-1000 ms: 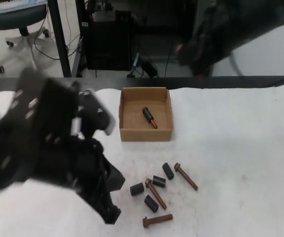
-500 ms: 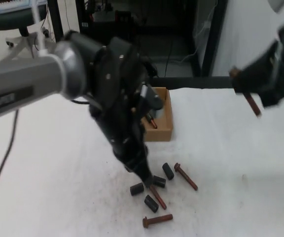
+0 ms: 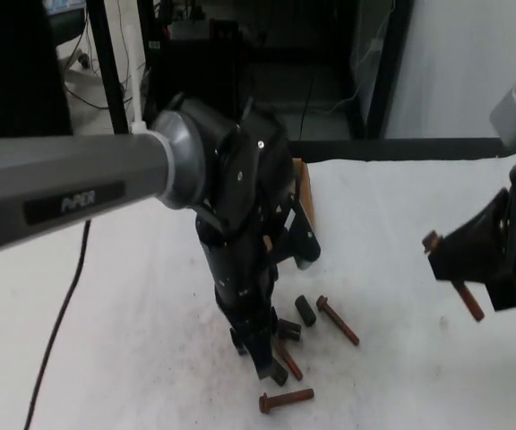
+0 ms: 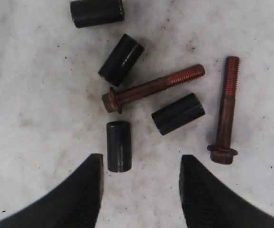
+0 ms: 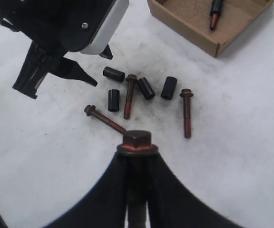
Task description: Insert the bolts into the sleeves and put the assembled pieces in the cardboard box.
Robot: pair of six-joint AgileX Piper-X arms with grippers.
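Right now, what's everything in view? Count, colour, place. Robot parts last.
bench cover: one, white, under everything
cardboard box: one, brown, on the bench cover beyond the pile
assembled piece: one, black sleeve on a copper-brown bolt, inside the cardboard box
sleeves: four, black, loose in one pile on the bench cover
loose bolts: three, copper-brown, lying among the sleeves
held bolt: one, copper-brown, gripped above the bench cover, off to the right of the pile
left hand: one, black, open, over the sleeves
right hand: one, black, shut on the held bolt
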